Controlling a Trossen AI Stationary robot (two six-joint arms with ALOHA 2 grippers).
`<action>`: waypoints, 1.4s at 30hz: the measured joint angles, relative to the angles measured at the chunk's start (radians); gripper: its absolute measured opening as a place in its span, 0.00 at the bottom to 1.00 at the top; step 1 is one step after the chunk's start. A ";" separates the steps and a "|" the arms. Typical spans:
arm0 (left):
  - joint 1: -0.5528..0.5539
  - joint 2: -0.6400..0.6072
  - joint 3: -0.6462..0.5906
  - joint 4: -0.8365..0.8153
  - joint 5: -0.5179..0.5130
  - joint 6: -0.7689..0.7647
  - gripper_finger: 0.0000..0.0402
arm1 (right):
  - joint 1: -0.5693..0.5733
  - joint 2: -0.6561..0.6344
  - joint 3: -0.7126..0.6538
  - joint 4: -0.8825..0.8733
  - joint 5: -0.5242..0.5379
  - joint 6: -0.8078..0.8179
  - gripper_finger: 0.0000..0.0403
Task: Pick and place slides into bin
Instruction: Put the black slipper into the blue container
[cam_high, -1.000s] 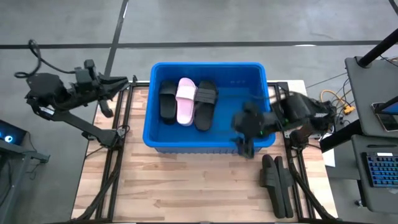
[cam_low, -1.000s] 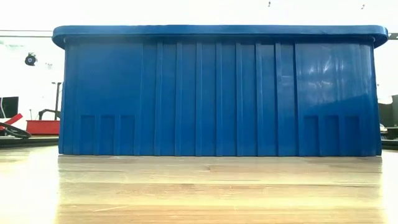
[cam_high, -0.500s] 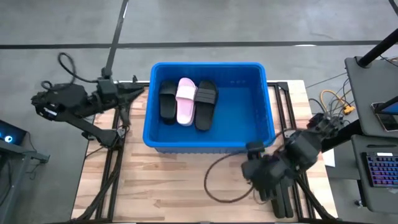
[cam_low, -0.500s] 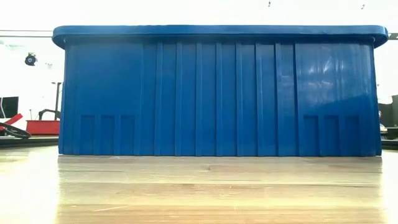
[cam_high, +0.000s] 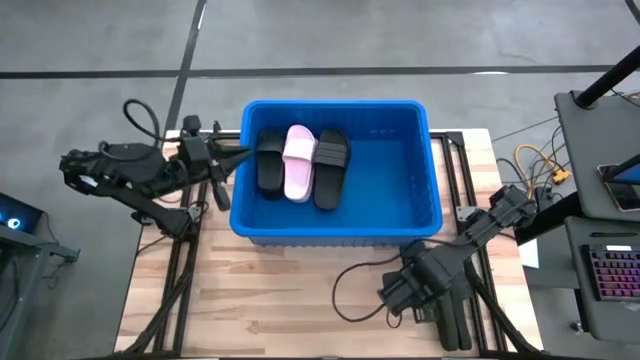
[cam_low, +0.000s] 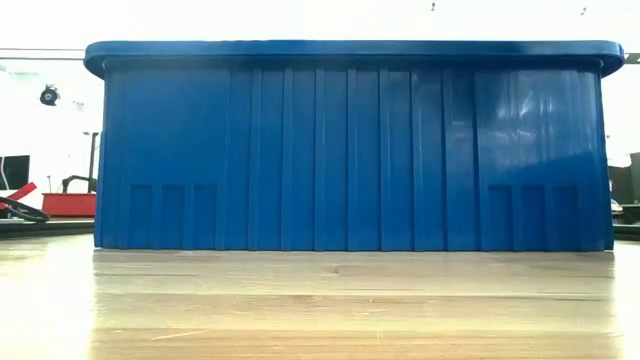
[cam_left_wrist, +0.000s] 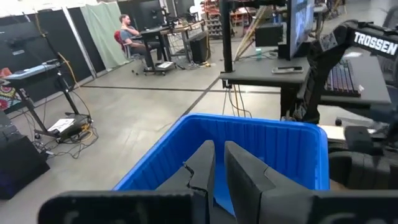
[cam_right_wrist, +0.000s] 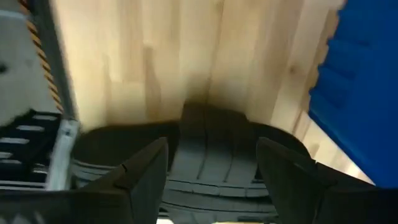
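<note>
Blue plastic fills the middle of your high view: the bin sits on the pale wood counter, and three slides lie side by side on its floor toward 10 o'clock, a black slide, a pink slide and a second black slide, each touching its neighbour. More black slides lie on the counter at about 4 o'clock from the bin, close to the counter's right edge. Your left claw reaches in from 9 o'clock and hangs right at the bin's left rim. Your right claw is low over the counter at 5 o'clock from the bin, just beside those loose black slides, with a black cable looping on the wood next to it.

In the low view you see only the bin's ribbed front wall standing on the counter; neither arm shows.

In the left wrist view the left claw is narrow, its fingers nearly closed with only a thin gap and nothing between them, aimed over the bin's rim. White lettering "TROSSEN" reads on the dark arm beyond the bin, and a seated person shows far back.

In the right wrist view the right claw is about half open, with a black slide between its fingers, not gripped.
</note>
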 joint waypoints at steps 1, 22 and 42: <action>0.000 0.000 0.000 -0.002 0.002 0.000 0.06 | 0.000 0.000 -0.026 0.004 0.000 0.000 0.58; 0.000 0.009 -0.001 -0.001 0.001 -0.001 0.06 | 0.045 0.006 -0.241 0.208 -0.108 -0.169 0.58; 0.000 0.032 -0.001 -0.002 0.002 -0.002 0.06 | 0.127 0.005 -0.283 0.210 0.027 -0.414 0.58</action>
